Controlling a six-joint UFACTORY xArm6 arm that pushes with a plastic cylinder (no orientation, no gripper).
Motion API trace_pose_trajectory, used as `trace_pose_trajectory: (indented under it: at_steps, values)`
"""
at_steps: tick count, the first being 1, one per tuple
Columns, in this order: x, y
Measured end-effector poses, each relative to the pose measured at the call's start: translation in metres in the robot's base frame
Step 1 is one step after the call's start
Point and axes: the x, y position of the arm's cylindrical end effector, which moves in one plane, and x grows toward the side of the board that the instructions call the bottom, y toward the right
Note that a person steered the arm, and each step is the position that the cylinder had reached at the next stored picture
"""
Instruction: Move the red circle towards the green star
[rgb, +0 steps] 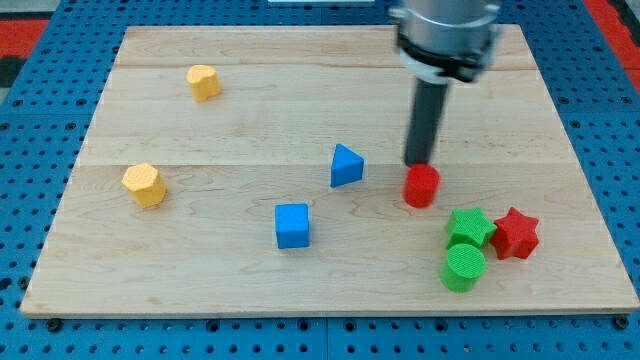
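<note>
Eight blocks spread over a pale wooden counter (250, 120) set on a blue pegboard (40, 60). Taking the red circle (421, 186) as landmark: right of centre on the counter, with my tip (418, 163) touching or very nearly touching its upper edge, on the side toward the view's top (exact contact hard to judge). No fingers on this arm, only a straight dark rod (424, 120) hanging from a grey housing (445, 35) at the view's top, so nothing to spread or pinch.

Green star (469, 227) below and to the right of the red circle, near but apart from it. Red star (516, 233) farther right still, just beside the green star and seemingly touching it. Green circle (463, 268) below the red circle and a little right, directly under the green star and touching it.

Blue triangle (346, 165) left of the red circle, near, slightly higher. Blue cube (292, 225) farther left and lower. Yellow block (144, 184) well apart to the left, at about the same height (many-sided, shape unclear). Second yellow block (204, 82) well apart, up and to the left.
</note>
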Motion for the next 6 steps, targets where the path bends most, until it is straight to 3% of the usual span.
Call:
trace_pose_trajectory:
  at_steps: [1,2,3,4,5,6]
  values:
    - [-0.023,-0.034]
    - [-0.015,-0.026]
    - [0.013,0.034]
    - [-0.017,0.007]
    - [-0.006,-0.056]
    - [0.029,0.006]
